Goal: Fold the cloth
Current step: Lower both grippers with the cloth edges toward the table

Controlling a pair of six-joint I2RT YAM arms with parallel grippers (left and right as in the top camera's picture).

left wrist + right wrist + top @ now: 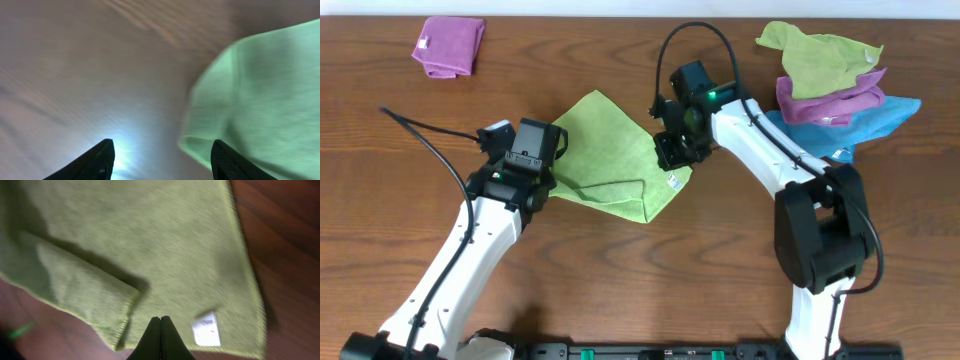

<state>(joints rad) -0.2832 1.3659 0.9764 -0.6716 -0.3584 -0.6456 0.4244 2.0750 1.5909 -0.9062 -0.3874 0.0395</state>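
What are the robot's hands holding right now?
Nothing, it seems. The left gripper is open beside the cloth, with nothing in it. The right gripper is shut over the cloth near its white tag, with no fabric visibly pinched.

blurry cloth (260,95) in the left wrist view

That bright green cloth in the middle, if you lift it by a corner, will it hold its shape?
Probably not: the cloth lies with one edge doubled into a soft flap, so it would likely drape. It looks thin, so probably light. Pushed, it may bunch on the wooden table rather than slide.
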